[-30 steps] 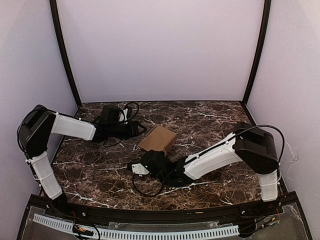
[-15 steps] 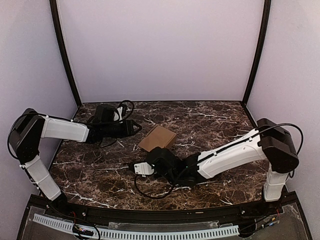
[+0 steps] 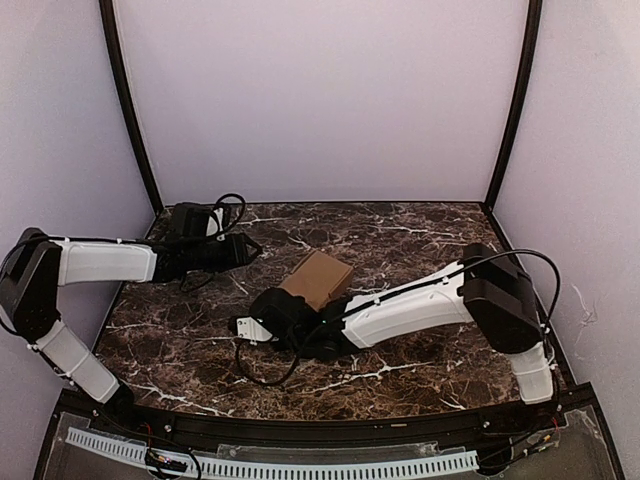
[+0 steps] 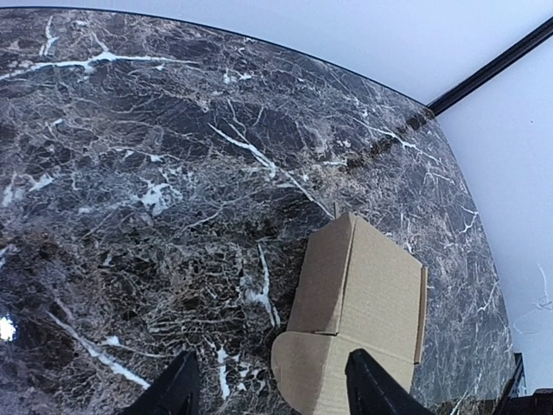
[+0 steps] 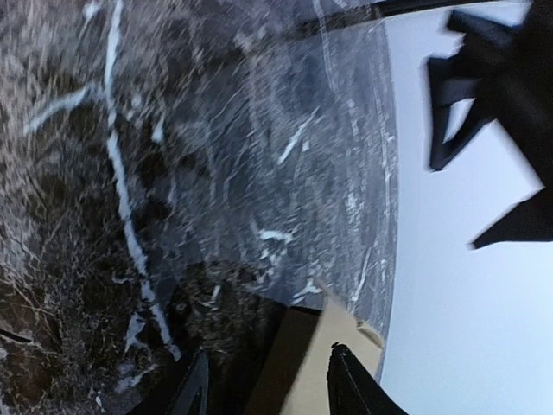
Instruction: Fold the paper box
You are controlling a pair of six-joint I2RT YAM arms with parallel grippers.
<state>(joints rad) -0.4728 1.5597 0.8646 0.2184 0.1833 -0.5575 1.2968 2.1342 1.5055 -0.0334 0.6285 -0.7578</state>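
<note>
paper box (image 3: 318, 278): being rested flat at worktop (image 3: 430, 235) centre, within both arms' reach.
left gripper (image 4: 272, 393): being held spread at box's 10 o'clock, giving room.
right gripper (image 5: 268, 385): being held spread at box's 7 o'clock, nothing pinched, probably for a flap.

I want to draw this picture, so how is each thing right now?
paper box: folded into a box shape, lying loose, nobody holding it.
left pincer: open, empty, apart from the box.
right pincer: open, close by the box.
</note>
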